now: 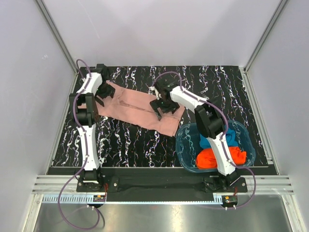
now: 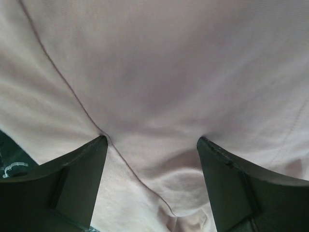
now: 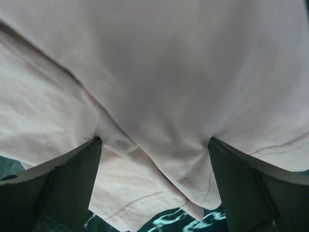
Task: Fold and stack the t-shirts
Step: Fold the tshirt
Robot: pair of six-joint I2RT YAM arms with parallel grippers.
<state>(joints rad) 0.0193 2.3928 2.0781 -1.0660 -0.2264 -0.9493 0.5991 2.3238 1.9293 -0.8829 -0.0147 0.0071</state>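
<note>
Pink t-shirt (image 1: 140,108) | left tool (image 2: 152,139) spread wide, tips on it; right tool (image 3: 154,140) likewise

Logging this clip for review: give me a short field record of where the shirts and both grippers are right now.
pink shirt: lies as a long strip on the table
left gripper: open, down on the shirt's left end
right gripper: open, down on its right end
tub: front right, holds blue shirt and orange shirt
stack: none yet
</note>
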